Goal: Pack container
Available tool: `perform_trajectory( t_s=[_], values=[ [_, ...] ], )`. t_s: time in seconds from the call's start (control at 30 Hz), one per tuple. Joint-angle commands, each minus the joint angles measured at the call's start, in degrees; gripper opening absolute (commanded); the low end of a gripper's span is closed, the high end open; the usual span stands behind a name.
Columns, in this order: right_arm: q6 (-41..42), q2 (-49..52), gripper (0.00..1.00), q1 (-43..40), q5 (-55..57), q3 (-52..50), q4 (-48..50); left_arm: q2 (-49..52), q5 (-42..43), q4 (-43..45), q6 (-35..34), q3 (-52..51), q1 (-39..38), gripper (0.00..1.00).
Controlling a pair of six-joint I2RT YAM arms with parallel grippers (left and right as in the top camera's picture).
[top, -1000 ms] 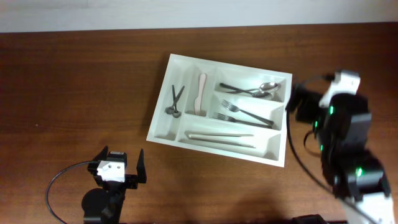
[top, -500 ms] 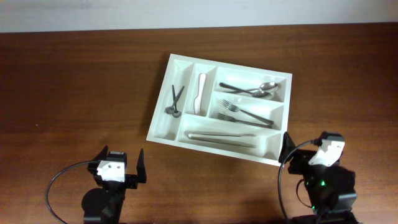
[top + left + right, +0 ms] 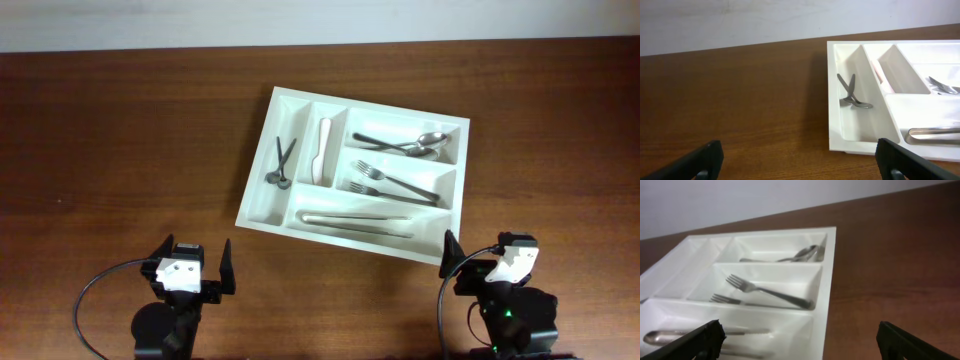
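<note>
Because both arms sit along the bottom edge of the overhead frame, what matters to us is how the container [image 3: 260,205] lies from them. On the wooden table [image 3: 120,130] it fills the centre, up-frame of both arms, its long axis running left to right and dipping slightly toward the right. The right gripper [image 3: 485,248] is the nearer, just below the tray's lower right corner. The left gripper [image 3: 198,250] sits below and to the left of the lower left corner, a little further off. Both are spread wide and hold nothing, as each wrist view shows. Inside we find tongs [image 3: 358,218] in the long bottom compartment, forks [image 3: 392,183] above them and spoons [image 3: 405,145] at the top right. A white knife [image 3: 321,150] and two small crossed spoons lie in the two narrow ones. We see no loose piece outside the tray, so we judge the packing nearly or fully done.
</note>
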Motion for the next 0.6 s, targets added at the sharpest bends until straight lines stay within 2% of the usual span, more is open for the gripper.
perform_trajectory(
  t_s=[0.0, 0.13, 0.23, 0.4, 0.57],
  values=[
    [-0.6, -1.9, 0.99, -0.4, -0.5, -1.1, -1.6, -0.3, 0.8, 0.1, 1.1, -0.3, 0.3, 0.99],
    [-0.6, -2.2, 0.99, -0.4, -0.5, -3.2, -2.1, -0.3, 0.8, 0.1, 1.1, -0.3, 0.3, 0.99],
    [-4.7, -2.2, 0.99, -0.4, -1.2, -3.2, -2.1, -0.3, 0.8, 0.2, 1.1, -0.3, 0.3, 0.99],
    [-6.7, -2.2, 0.99, -0.4, -1.4, -3.2, -2.4, -0.3, 0.8, 0.1, 1.1, -0.3, 0.3, 0.99],
    [-7.7, -2.2, 0.99, -0.4, -3.6, -2.2, -9.8, -0.3, 0.8, 0.1, 1.1, -0.3, 0.3, 0.99]
  ],
)
